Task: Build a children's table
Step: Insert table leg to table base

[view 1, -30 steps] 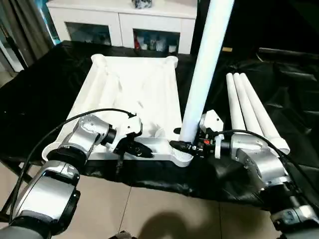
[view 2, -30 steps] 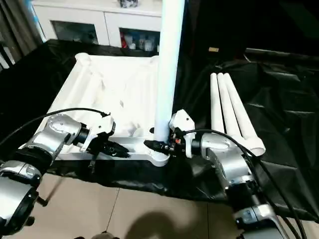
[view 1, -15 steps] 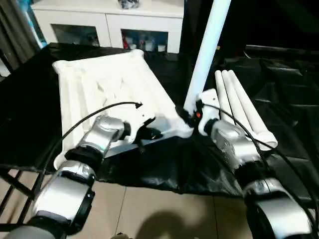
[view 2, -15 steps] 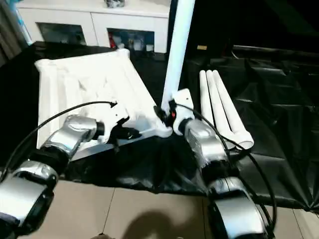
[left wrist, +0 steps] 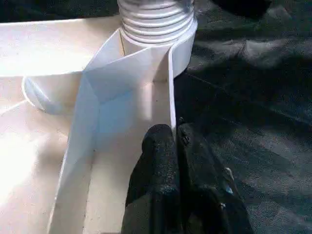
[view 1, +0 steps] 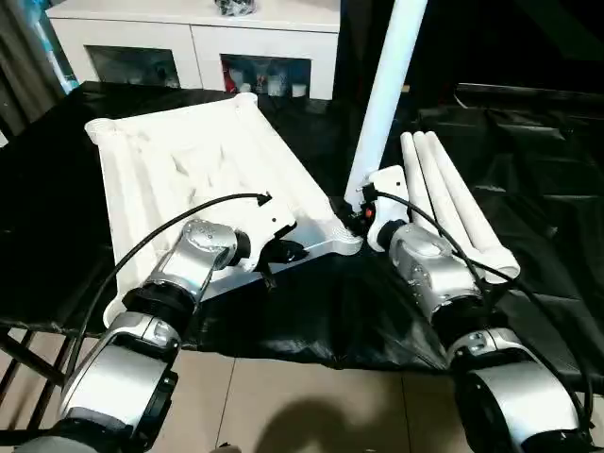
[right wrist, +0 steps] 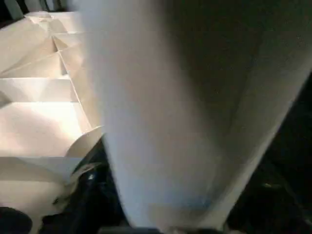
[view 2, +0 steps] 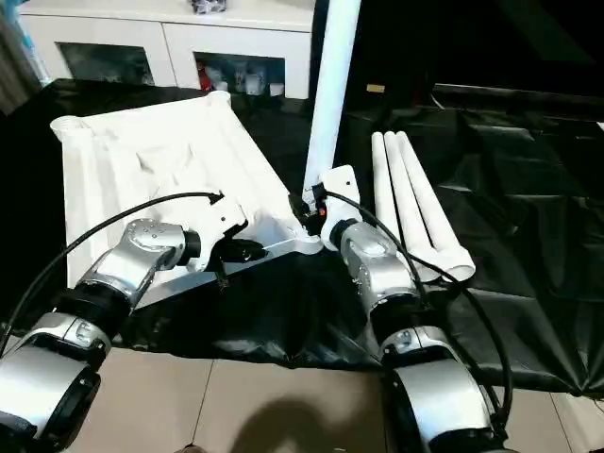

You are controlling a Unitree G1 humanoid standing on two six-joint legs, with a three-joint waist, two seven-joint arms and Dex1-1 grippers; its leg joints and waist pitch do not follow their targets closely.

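- The children's table (view 1: pixel 198 170) lay upside down on the black-sheeted work table (view 1: pixel 528 142), ribbed underside up, skewed so that its near right corner pointed toward the right arm.
- One leg (view 1: pixel 387 94) stood upright in that near right corner socket, its long axis almost vertical with a slight lean to the right; its threaded end showed seated in the socket in the left wrist view.
- The right gripper (view 1: pixel 360 213) sat at the foot of this leg, closest of the two to it. Its fingers lay on either side of the tube, but whether they pinched it or stood slack could not be told.
- The left gripper (left wrist: pixel 176 142) had its fingers pressed together, the tips pinching the thin rim wall of the table's near edge, just left of the socket.
- Three spare legs (view 1: pixel 453 203) lay side by side to the right, long axes running near to far, nearer the right arm.
- The table and legs looked like smooth, hard white plastic: tubular legs, thin upright ribs, rounded sockets. The black sheet was glossy and wrinkled.
- A white cabinet (view 1: pixel 189 38) stood beyond the far edge.
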